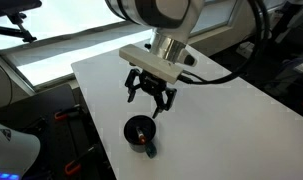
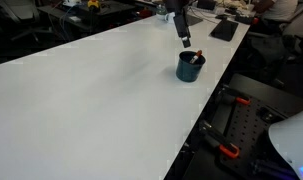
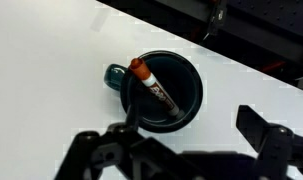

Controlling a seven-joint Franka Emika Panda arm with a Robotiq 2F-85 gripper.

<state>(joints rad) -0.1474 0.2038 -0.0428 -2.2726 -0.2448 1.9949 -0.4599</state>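
A dark teal mug (image 1: 141,133) stands on the white table (image 1: 221,110) near its front edge. It also shows in an exterior view (image 2: 189,66) and in the wrist view (image 3: 163,92). A marker with an orange cap (image 3: 154,87) leans inside the mug, cap up. My gripper (image 1: 151,97) hangs open and empty just above and behind the mug. In the wrist view its two dark fingers (image 3: 196,128) spread wide, one over the mug's rim, and nothing is between them.
The table's edge (image 1: 96,120) runs close to the mug, with black equipment and red-handled clamps (image 2: 223,150) below it. A keyboard-like dark object (image 2: 224,30) and clutter lie at the far end of the table.
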